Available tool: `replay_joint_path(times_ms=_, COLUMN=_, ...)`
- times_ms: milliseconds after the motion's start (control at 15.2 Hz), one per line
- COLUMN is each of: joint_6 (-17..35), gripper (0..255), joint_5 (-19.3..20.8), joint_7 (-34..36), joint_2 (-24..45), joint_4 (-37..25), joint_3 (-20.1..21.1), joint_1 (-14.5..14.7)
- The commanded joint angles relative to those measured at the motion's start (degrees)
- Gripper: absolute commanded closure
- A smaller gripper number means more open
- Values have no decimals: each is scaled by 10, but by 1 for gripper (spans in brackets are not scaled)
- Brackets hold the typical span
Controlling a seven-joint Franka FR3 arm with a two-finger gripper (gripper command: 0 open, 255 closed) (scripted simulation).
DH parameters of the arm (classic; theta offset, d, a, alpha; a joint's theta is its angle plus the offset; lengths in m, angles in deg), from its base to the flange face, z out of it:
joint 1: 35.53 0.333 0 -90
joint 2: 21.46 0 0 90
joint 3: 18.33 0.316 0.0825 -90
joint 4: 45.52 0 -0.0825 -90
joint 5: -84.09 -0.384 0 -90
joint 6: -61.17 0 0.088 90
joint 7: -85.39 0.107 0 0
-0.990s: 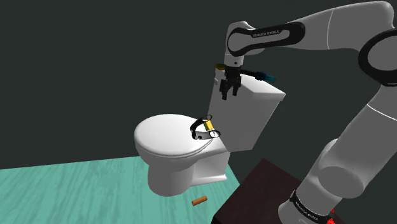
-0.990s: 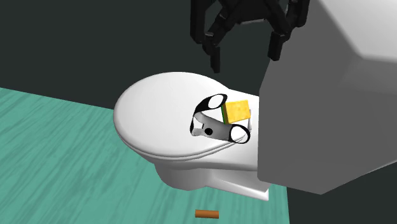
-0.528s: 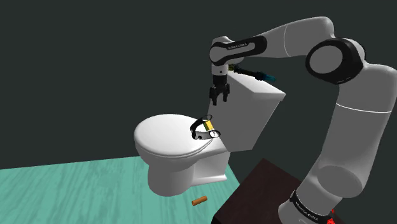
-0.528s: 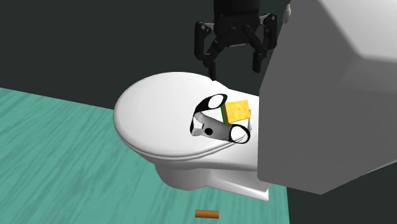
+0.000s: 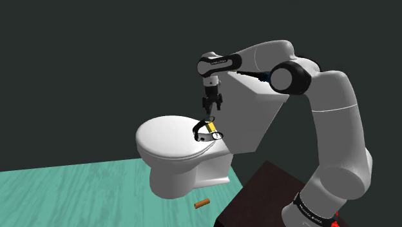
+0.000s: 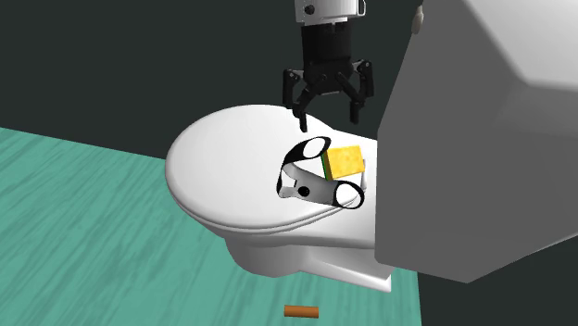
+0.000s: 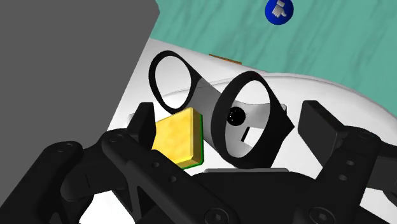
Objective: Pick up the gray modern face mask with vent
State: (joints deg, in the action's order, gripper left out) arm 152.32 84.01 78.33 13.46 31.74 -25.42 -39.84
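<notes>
Dark walls behind, and on the white toilet lid (image 6: 222, 157) the grey mask (image 6: 313, 190) lies untouched at its rear, gripper (image 6: 327, 116) hovering above that lid, fingers apart: lowering, clasping and lifting all remain.

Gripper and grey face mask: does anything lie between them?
No. In the second exterior view the open gripper hangs above the mask, nothing between.

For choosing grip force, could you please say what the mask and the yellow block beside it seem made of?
The mask: smooth matte gray shell with black loops, possibly rigid plastic; unclear. The yellow block: matte, with a green layer on one face, probably a sponge.
</notes>
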Motion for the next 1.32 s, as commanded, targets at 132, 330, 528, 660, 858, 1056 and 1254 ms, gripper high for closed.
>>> replay_joint_path(times_ms=132, joint_6=14, gripper=0, joint_5=-2, joint_7=1, joint_2=27, joint_4=-9, joint_3=1, joint_1=-2)
replay_joint_path(times_ms=330, joint_6=33, gripper=0, joint_5=-3, joint_7=1, joint_2=35, joint_4=2, joint_3=2, joint_1=-2)
replay_joint_path(times_ms=528, joint_6=36, gripper=0, joint_5=-3, joint_7=1, joint_2=37, joint_4=4, joint_3=2, joint_1=-2)
replay_joint_path(times_ms=660, joint_6=36, gripper=255, joint_5=-3, joint_7=1, joint_2=37, joint_4=3, joint_3=2, joint_1=-2)
replay_joint_path(times_ms=858, joint_6=36, gripper=255, joint_5=-3, joint_7=1, joint_2=37, joint_4=3, joint_3=2, joint_1=-2)
replay_joint_path(times_ms=1056, joint_6=36, gripper=255, joint_5=-3, joint_7=1, joint_2=37, joint_4=3, joint_3=2, joint_1=-2)
replay_joint_path(times_ms=1254, joint_6=30, gripper=255, joint_5=-3, joint_7=1, joint_2=34, joint_4=1, joint_3=2, joint_1=-2)
